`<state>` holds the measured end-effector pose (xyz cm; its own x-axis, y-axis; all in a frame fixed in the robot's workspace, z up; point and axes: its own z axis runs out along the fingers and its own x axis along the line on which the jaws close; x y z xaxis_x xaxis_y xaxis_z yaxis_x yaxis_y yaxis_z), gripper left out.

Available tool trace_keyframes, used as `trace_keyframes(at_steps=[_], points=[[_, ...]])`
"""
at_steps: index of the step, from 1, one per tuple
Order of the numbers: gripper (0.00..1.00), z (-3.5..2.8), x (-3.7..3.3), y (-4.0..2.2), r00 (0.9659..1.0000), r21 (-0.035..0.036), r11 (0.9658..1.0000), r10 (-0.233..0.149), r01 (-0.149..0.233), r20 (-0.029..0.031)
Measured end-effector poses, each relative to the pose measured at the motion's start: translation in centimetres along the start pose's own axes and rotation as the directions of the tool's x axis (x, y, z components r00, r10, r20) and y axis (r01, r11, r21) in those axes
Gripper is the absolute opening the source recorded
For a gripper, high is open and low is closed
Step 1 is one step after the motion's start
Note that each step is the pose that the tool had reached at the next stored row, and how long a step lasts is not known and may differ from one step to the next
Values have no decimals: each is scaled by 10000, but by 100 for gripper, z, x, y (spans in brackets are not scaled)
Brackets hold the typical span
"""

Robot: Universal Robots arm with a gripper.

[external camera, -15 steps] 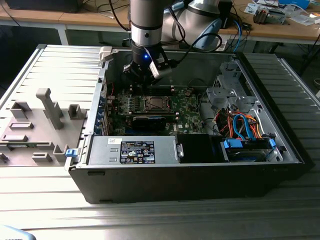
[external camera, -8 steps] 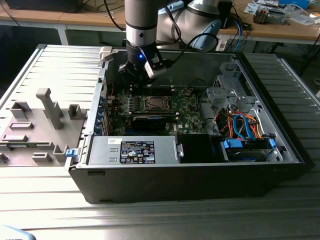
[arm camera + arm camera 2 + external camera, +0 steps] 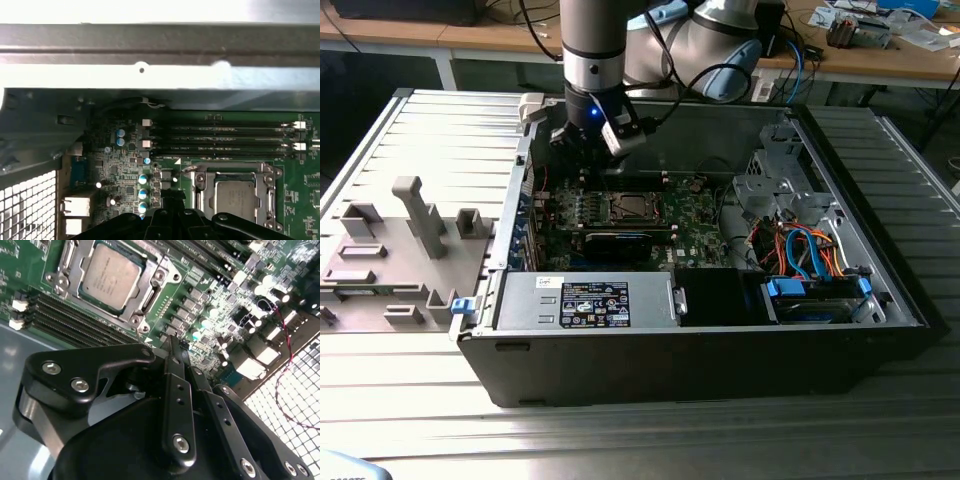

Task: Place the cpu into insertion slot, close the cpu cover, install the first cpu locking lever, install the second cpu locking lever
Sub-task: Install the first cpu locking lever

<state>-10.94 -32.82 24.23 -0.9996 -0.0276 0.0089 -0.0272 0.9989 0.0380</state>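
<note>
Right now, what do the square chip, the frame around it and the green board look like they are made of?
The cpu has a matte silvery-grey top, probably metal, going by its dull even sheen. The cpu cover framing it looks like thin bright sheet metal, with shiny glints and screw heads. The green motherboard looks like lacquered circuit board, likely a resin laminate, glossy and studded with small parts.

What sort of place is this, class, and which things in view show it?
Probably a robotics lab or workshop: an opened PC case on a slatted metal table, a robot arm above its motherboard, and cluttered wooden benches behind.
</note>
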Motion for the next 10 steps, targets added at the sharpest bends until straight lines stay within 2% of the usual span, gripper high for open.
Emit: trace_keyframes(at_steps=[10], points=[[11,-5,40,94,9998,-3,9998,-187,187,-6]])
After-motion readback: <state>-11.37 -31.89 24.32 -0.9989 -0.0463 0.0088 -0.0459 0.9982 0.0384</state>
